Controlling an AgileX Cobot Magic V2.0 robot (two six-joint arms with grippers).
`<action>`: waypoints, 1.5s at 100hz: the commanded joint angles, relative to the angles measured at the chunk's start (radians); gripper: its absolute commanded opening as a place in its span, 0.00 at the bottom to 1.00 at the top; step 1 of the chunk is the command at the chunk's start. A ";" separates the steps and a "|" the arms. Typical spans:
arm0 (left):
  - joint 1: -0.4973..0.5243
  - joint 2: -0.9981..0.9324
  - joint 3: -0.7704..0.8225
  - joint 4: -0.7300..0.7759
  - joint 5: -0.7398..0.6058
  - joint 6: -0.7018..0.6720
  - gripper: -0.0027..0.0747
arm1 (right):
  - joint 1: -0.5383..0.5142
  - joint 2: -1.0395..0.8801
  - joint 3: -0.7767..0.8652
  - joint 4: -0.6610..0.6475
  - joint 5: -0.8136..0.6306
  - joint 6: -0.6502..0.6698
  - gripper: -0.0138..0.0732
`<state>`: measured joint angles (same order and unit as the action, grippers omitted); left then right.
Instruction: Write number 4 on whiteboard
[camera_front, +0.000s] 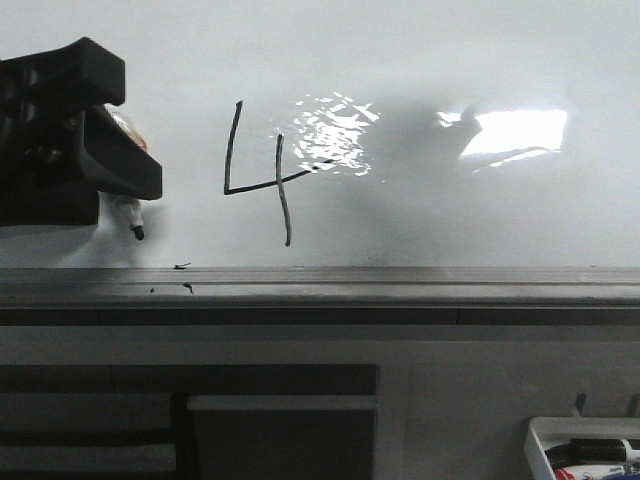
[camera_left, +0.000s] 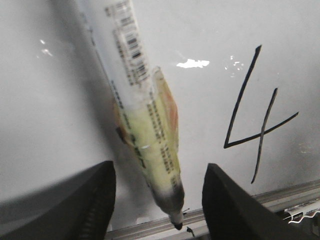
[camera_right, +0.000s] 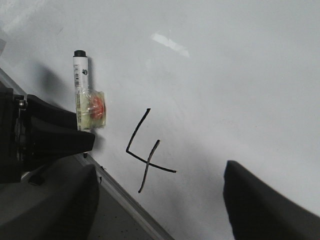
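The whiteboard (camera_front: 450, 220) fills the front view, with a glare patch and a grey bottom rail (camera_front: 400, 285). A thin black number 4 (camera_front: 281, 180) is drawn left of centre. It also shows in the left wrist view (camera_left: 262, 131) and the right wrist view (camera_right: 148, 162). My left gripper (camera_front: 120, 150) is at the far left against the board. Its jaws stand wide apart on either side of a marker (camera_left: 150, 130) without touching it. The marker points tip-down near the rail. My right gripper (camera_right: 160, 200) is open and empty, facing the board; it is out of the front view.
A small white tray (camera_front: 540, 430) with markers stands at the lower right below the board. Dark panels (camera_front: 280, 420) lie under the rail at the left. Small black specks (camera_front: 185, 288) sit on the rail below the marker tip.
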<state>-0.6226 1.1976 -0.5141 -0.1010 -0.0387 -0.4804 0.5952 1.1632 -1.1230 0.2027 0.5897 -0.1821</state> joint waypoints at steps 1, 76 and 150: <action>0.003 -0.030 -0.030 -0.003 -0.023 -0.008 0.54 | -0.005 -0.030 -0.029 -0.002 -0.069 -0.008 0.70; 0.000 -0.635 0.004 0.279 0.138 -0.002 0.01 | -0.010 -0.507 0.483 -0.115 -0.458 -0.021 0.09; 0.000 -0.865 0.277 0.333 -0.047 -0.002 0.01 | -0.010 -0.954 0.882 -0.117 -0.571 -0.021 0.09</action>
<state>-0.6205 0.3270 -0.2088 0.2333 0.0000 -0.4827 0.5931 0.2017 -0.2136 0.0959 0.1052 -0.1903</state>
